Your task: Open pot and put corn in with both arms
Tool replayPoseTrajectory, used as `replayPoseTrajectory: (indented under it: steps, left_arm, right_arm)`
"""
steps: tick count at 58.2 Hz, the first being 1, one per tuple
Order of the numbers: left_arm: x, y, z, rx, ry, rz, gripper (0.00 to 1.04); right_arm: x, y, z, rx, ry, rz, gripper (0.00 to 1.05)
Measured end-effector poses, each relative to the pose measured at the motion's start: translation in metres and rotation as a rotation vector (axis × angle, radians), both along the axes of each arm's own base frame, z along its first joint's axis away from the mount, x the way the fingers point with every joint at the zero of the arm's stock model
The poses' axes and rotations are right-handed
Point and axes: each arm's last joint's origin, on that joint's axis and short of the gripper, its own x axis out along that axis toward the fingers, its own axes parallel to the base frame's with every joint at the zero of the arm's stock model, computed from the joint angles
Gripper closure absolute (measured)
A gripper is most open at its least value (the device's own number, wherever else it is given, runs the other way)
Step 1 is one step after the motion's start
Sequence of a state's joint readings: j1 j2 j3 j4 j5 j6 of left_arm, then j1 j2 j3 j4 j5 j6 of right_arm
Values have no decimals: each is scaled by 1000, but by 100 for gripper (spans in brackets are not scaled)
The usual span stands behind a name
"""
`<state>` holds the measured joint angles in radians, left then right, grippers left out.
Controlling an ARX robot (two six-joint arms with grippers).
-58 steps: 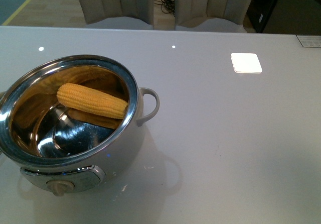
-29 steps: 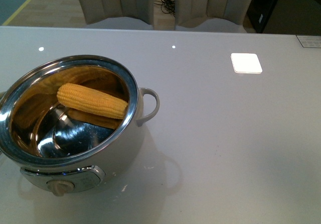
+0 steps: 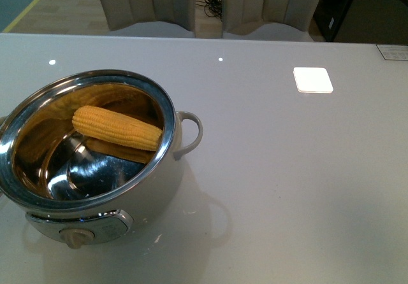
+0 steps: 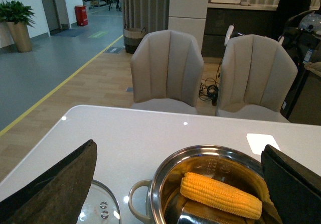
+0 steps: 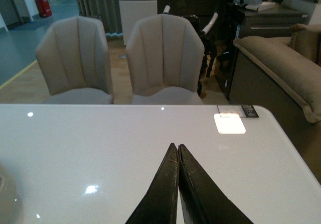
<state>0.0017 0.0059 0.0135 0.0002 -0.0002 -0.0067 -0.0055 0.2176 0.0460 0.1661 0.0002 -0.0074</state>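
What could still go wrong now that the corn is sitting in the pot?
Two things, perhaps. The glass lid lies on the table right beside the pot, under the open left gripper, so a careless move might knock it. The corn leans against the pot's inner wall rather than lying flat; it may slide if the pot is bumped. The right gripper is shut and away from both.

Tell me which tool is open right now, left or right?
The left tool is open, its fingers spread wide with the pot and corn between them in its wrist view. The right tool is pinched shut, empty.
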Motion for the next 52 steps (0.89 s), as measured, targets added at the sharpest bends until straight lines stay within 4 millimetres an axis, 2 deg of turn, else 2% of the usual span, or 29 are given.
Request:
replayPoseTrajectory:
  steps: [8,16,31,52]
  left_arm:
    - [0,0,0,0,0,0,7]
    - [0,0,0,0,0,0,7]
    - [0,0,0,0,0,0,7]
    - [0,0,0,0,0,0,7]
  right_arm:
    - [-2,0,-3,0,-6,2,103]
    - [-14,0,-5,0,-25,3,103]
    - [-14,0,-5,0,-28,3,102]
    - [-14,0,-5,0,-29,3,41]
